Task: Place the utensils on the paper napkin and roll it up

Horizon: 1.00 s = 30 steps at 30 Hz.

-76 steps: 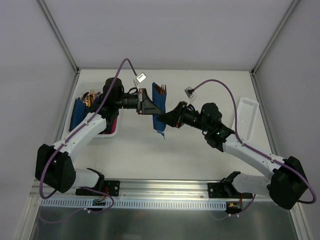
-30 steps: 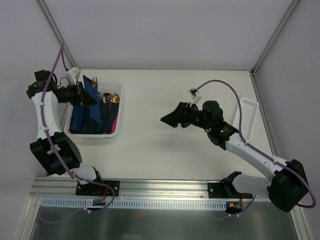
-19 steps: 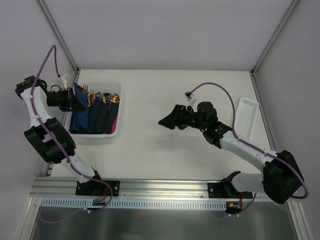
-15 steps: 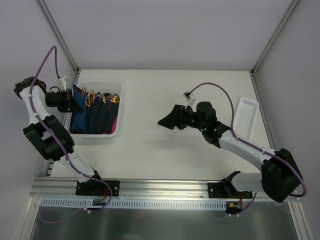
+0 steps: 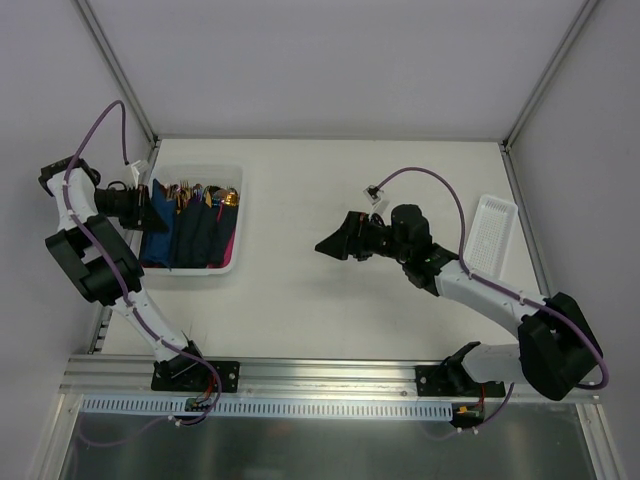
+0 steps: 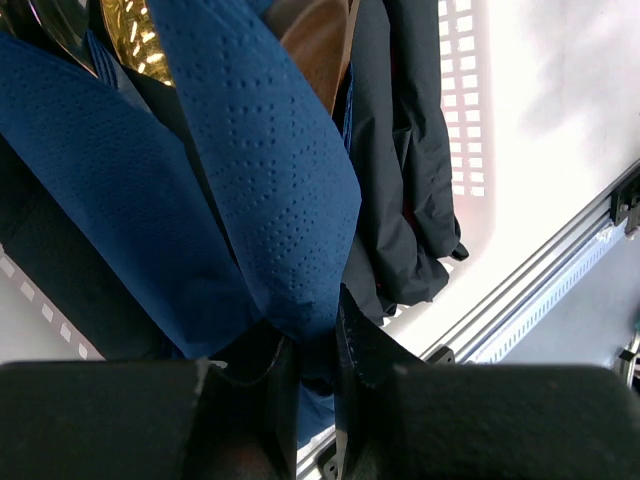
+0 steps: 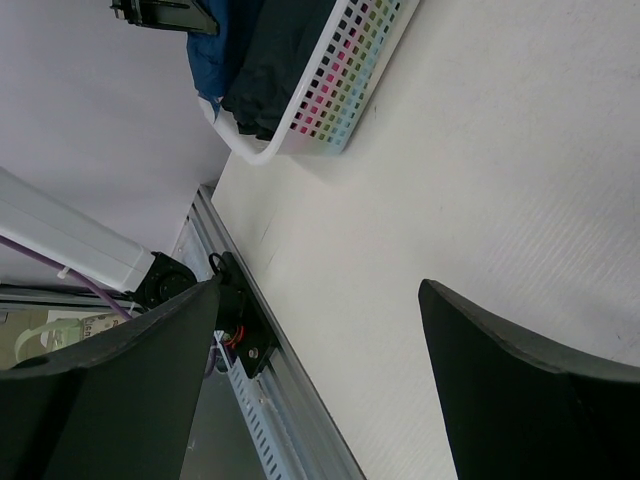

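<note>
Navy paper napkin (image 6: 272, 190) in left gripper (image 6: 316, 352)

I watch left gripper (image 6: 318, 350) swing from middle of table (image 5: 300, 310) to white basket (image 5: 200, 168) at far left, rolled paper napkin (image 6: 270, 180) going with it, pinched tight. Right gripper (image 7: 320, 390) lets go, fingers now spread wide above table.
</note>
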### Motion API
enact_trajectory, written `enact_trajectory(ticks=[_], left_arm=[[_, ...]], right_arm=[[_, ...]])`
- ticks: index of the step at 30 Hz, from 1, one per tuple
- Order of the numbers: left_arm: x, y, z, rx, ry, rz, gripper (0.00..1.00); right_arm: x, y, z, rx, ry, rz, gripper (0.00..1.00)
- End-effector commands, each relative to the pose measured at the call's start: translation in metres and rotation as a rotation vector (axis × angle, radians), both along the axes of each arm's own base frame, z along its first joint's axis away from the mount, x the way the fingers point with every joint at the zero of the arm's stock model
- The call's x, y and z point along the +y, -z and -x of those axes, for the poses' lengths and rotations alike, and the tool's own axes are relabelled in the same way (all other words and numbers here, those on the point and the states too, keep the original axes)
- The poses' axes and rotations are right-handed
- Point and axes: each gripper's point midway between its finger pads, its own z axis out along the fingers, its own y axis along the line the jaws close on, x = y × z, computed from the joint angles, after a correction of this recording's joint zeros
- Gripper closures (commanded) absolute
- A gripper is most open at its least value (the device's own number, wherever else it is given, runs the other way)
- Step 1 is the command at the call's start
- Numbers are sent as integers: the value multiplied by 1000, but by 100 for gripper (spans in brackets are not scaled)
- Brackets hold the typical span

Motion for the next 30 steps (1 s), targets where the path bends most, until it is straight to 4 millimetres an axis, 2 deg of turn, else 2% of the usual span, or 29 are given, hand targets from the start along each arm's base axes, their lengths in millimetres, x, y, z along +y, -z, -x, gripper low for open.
enact_trajectory(ticks=[1, 11, 25, 30], left_arm=[[-8, -5, 8, 34, 21, 34, 100], [-20, 9, 12, 87, 34, 71, 100], [-17, 45, -3, 187, -26, 90, 100], [-5, 50, -10, 176, -67, 25, 96]], right_arm=[[3, -13, -4, -42, -14, -40, 14], [7, -8, -5, -23, -24, -39, 15], [5, -1, -7, -3, -29, -33, 15], [5, -4, -7, -9, -29, -36, 15]])
